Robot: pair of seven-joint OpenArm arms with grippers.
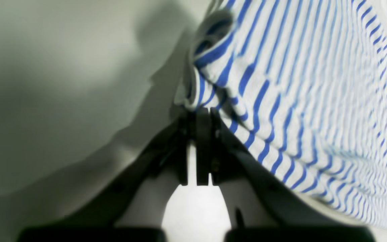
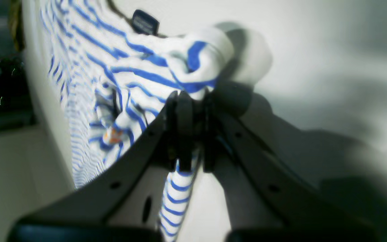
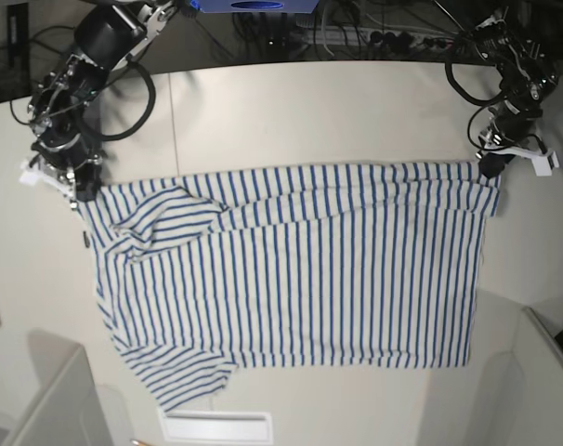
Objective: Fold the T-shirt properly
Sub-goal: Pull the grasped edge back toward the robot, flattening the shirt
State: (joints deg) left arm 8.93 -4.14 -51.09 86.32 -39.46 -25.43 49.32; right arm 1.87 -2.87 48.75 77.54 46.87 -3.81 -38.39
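A pale, smooth table point(image 3: 356, 111) carries the T-shirt point(image 3: 300, 279), which lies spread flat across it, stripes running front to back. One far corner sits under the left gripper point(image 3: 491, 169), the other far corner under the right gripper point(image 3: 83, 193). A sleeve is folded over onto the body near the right gripper

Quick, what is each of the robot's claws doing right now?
Left gripper: shut on the edge of the T-shirt.
Right gripper: shut on a bunched fold of the T-shirt near its neck.
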